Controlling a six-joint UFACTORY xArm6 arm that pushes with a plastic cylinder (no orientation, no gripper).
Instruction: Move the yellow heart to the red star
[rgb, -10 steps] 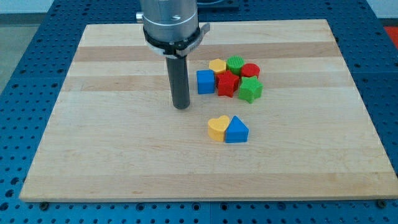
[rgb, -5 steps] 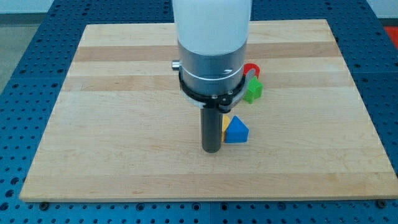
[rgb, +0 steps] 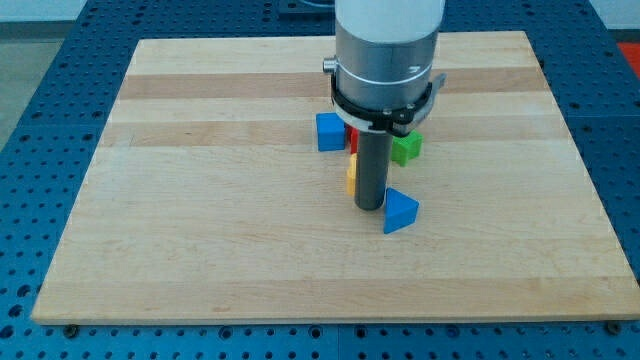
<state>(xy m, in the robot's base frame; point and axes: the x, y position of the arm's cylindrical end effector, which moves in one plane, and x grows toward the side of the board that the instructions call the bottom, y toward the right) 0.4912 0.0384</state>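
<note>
Camera view, the only one. Yellow heart (rgb: 351, 174): only a thin yellow sliver shows at the left edge of the rod, shape not readable here, the rest hidden behind the rod. It sits on the wooden worktop (rgb: 200, 200) a bit right of centre, just nearer than the block cluster. Red star (rgb: 353, 139): also just a small red strip visible, right above the yellow sliver, tucked between the blue cube (rgb: 329, 131) on its left and the arm body; star shape can't be confirmed. Yellow and red patches look touching or nearly so, can't tell which.

Arm: big grey-and-white cylinder comes down from the far edge, vertical, covering most of the cluster. A dark collar with a clamp ring sits under it, then the straight dark rod drops to the worktop. My tip (rgb: 369, 206) rests on the wood just right of the yellow sliver, touching or right against it, and just left of the blue triangular block (rgb: 400, 211), which lies nearer and to the right, tilted with one corner pointing near. Green block (rgb: 405, 148) peeks out right of the rod, just under the collar, shape unclear.

No claw on this rig, so open or closed can't be told; the rod is all there is.
</note>
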